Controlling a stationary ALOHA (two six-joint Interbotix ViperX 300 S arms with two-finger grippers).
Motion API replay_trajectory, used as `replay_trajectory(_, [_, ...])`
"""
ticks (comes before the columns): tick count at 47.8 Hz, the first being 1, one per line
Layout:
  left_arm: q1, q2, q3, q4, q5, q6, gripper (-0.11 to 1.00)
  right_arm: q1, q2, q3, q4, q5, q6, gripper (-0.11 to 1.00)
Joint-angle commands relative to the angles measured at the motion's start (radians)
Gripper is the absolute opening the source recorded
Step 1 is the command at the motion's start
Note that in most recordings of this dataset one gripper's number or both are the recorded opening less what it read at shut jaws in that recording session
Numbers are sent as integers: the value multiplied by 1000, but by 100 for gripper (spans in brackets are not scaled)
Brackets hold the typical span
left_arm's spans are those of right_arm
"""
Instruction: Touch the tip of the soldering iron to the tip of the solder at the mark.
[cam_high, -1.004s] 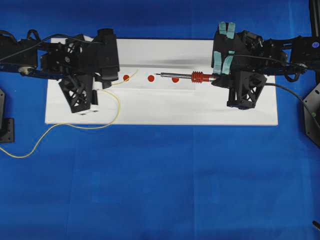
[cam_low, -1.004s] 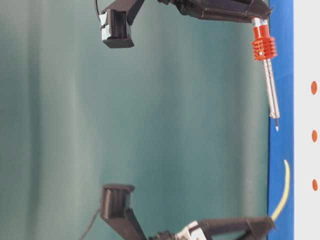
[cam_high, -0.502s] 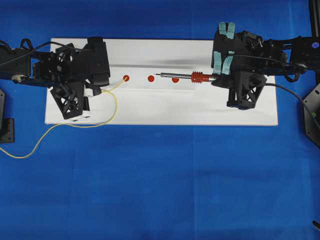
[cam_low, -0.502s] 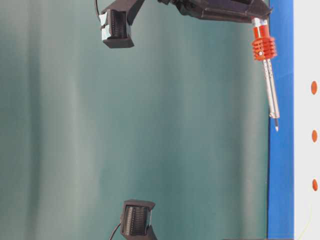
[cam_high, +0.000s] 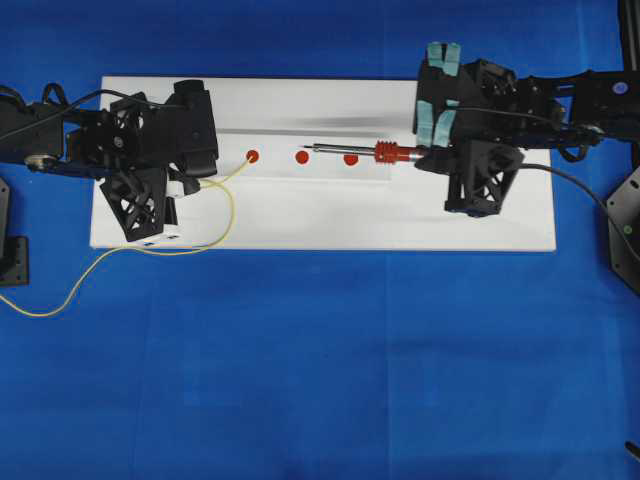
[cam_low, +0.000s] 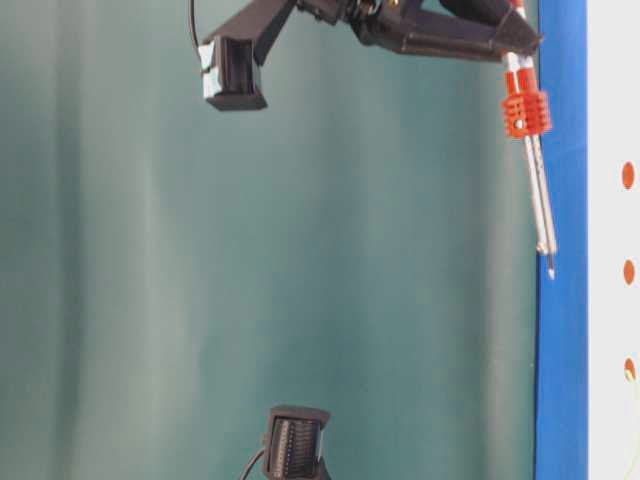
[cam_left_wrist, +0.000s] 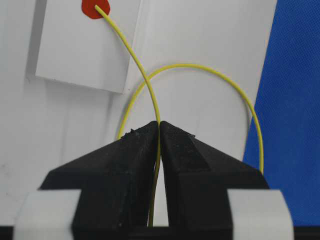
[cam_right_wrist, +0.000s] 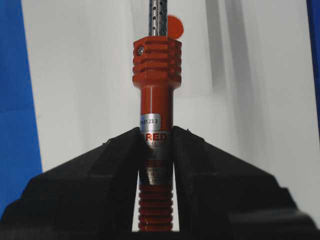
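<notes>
Perforated metal soldering iron (cam_right_wrist: 158, 17) shaft, matt white board (cam_high: 320, 215).

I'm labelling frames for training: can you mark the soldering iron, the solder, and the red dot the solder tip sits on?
soldering iron (cam_right_wrist: 156, 65): right wrist view, ribbed red collar.
solder (cam_left_wrist: 131, 55): left wrist view, yellow strand ahead of the fingers.
red dot (cam_left_wrist: 89, 9): left wrist view, its left half.

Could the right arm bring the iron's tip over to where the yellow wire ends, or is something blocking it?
Probably yes. The right gripper holds the soldering iron pointing along the row of red dots toward the solder tip on the far dot; nothing blocks the way between.
</notes>
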Motion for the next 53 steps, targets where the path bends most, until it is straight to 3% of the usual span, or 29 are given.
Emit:
replay_trajectory(1, [-2,-9,-9,3,-6,-2,2,-3,8,-44,-3,-5,-2,6])
replay_trajectory(25, [-2,-11,-6,3,-6,-2,2,0,209,-250,-48,95,-5,6])
replay_trajectory(53, [-2,-12,-6,3,-6,2,2,15,276,-275,-48,94,-3,6])
